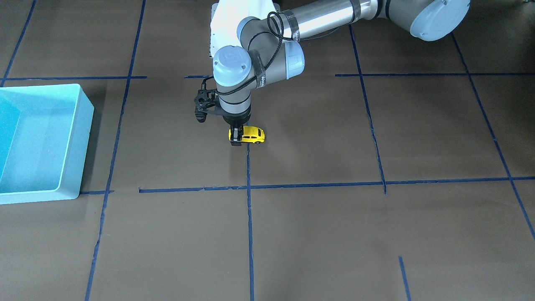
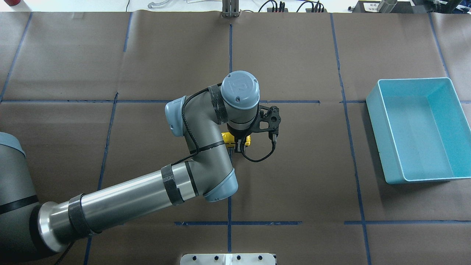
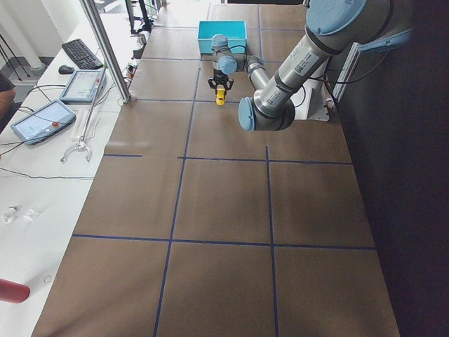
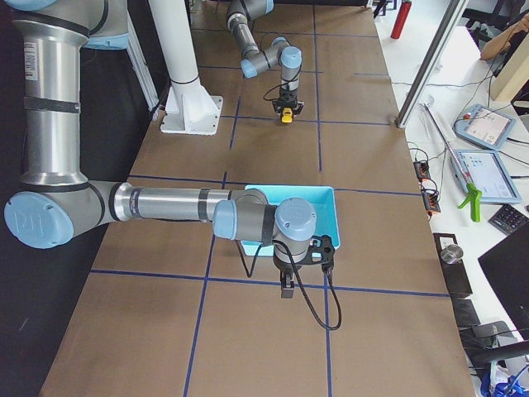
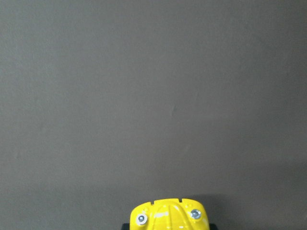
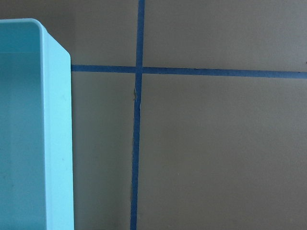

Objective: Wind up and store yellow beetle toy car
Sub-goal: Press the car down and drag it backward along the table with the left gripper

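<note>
We find little to read. The blue cap (image 2: 240, 88) on the left arm's wrist bears a moulded emblem, and a black strap (image 1: 261, 77) beside it carries white lettering too small for us to make out.

The yellow beetle toy car (image 1: 253, 134) sits near the middle of the table (image 2: 294, 165), right over a blue tape line (image 1: 249, 200). The left gripper (image 1: 236, 141) points straight down with its fingers clasped on one end of the car. From overhead the wrist covers most of the car, and we see only yellow slivers under it. A black cable (image 2: 265, 156) loops out beside the wrist.

The light blue bin (image 2: 414, 79) stands well apart, toward the robot's right. The right gripper (image 4: 285, 289) hangs over the brown paper just beside the bin's wall. It shows only in the side view, so we cannot tell how its fingers stand. Its wrist camera shows a bin corner and crossing tape.
</note>
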